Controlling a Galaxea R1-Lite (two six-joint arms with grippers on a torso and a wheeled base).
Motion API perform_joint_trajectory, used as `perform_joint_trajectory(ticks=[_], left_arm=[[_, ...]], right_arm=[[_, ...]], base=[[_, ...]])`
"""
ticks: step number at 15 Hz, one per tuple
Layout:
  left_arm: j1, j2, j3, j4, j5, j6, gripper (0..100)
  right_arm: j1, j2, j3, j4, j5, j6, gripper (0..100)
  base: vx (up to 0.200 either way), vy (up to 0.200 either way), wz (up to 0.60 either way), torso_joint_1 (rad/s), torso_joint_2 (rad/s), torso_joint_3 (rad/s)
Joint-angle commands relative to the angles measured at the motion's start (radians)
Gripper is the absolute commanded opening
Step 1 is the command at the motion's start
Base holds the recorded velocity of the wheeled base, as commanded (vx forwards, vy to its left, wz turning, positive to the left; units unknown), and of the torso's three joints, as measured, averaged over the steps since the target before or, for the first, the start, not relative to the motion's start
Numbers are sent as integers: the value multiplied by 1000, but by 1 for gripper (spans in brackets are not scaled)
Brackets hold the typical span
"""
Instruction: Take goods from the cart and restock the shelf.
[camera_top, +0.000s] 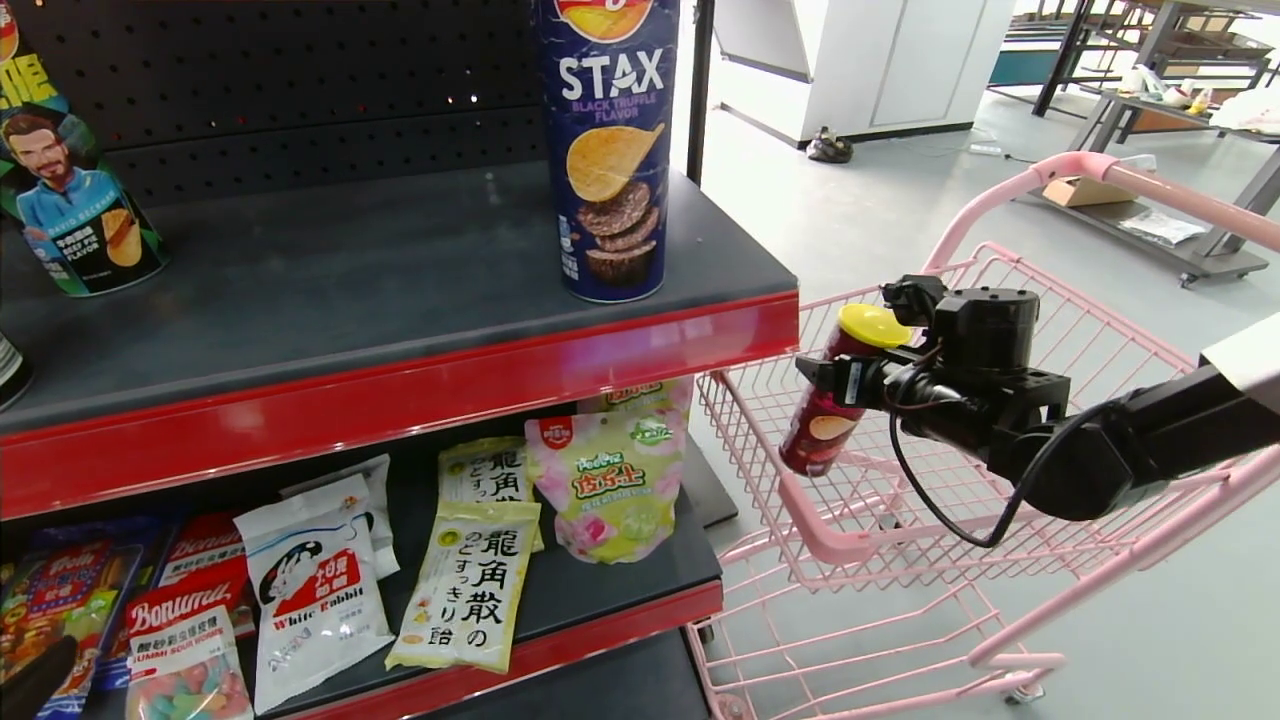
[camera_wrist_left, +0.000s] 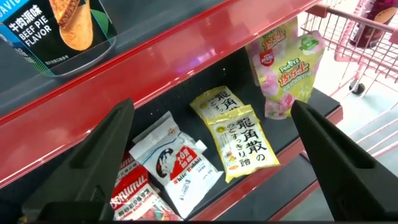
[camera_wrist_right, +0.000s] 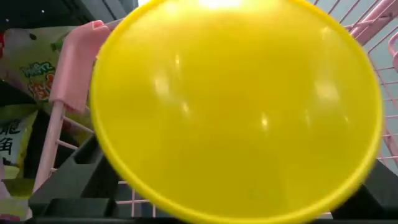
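Beside shelf, pink cart, can (grey floor)

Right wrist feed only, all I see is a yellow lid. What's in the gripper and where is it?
Observer: Right gripper is shut on a red chips can, tilted, above the pink cart.
Operator: What's on the top shelf?
Observer: The upper shelf holds a blue chips can near its right end and a green chips can at far left, with a wide gap between them.
Operator: Left gripper state?
Observer: Left gripper is open and holds nothing. It faces the candy bags on the lower shelf.
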Motion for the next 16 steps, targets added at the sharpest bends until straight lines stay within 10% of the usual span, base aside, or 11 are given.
perform_joint_trajectory(ticks=[1, 2, 3, 16], left_arm=[[-1, 14, -3, 0, 0, 0, 100], [-1, 19, -6, 0, 0, 0, 100], [-1, 21, -6, 0, 0, 0, 100], [-1, 62, -18, -2, 15, 66, 100]], right_arm=[[-2, 30, -10, 0, 1, 0, 100], [-3, 40, -12, 0, 1, 0, 100], [-5, 42, -12, 0, 0, 0, 0], [-78, -384, 125, 51, 4, -170, 0]], base=[[0, 0, 0, 0, 0, 0], [0, 0, 0, 0, 0, 0], [0, 0, 0, 0, 0, 0], [0, 0, 0, 0, 0, 0]])
